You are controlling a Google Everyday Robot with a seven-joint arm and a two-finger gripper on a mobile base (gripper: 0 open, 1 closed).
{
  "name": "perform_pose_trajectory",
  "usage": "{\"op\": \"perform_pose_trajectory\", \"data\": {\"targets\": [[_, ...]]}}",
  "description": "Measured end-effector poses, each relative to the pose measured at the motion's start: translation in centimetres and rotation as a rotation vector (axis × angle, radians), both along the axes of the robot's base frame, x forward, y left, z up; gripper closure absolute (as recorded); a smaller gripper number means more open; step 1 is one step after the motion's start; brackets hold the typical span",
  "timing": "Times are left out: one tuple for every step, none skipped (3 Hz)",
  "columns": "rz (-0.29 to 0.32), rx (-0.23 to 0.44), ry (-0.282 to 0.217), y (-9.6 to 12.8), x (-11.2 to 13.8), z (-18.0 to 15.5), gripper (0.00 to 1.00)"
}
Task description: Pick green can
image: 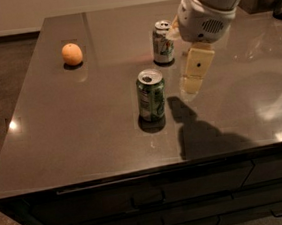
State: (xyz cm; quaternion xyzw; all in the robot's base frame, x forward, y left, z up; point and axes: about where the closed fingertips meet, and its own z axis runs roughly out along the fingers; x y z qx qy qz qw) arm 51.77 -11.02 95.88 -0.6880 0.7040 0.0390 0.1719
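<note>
The green can (pixel 151 96) stands upright near the middle of the dark table (pixel 83 135). It is dark green with a silver open top and pale label patches. My gripper (pixel 193 81) hangs from the white arm just right of the can, higher than the can's top and slightly behind it, about a can's width away. It holds nothing that I can see. Its shadow falls on the table to the right of the can.
A white-silver can (pixel 162 43) with green and red marks stands behind the green can, close to the arm's wrist. An orange (pixel 72 54) lies at the back left. The table's front edge runs just below, with drawers under it. Dark items sit at the far right corner.
</note>
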Motion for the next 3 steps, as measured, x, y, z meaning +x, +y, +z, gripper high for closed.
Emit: {"op": "perform_pose_trajectory", "data": {"targets": [[0.044,0.0,0.035,1.7,0.3,-1.7,0.0],[0.082,0.006,0.064,3.2,0.2,-3.0,0.0],[0.119,0.012,0.085,4.7,0.2,-3.9,0.0]]}}
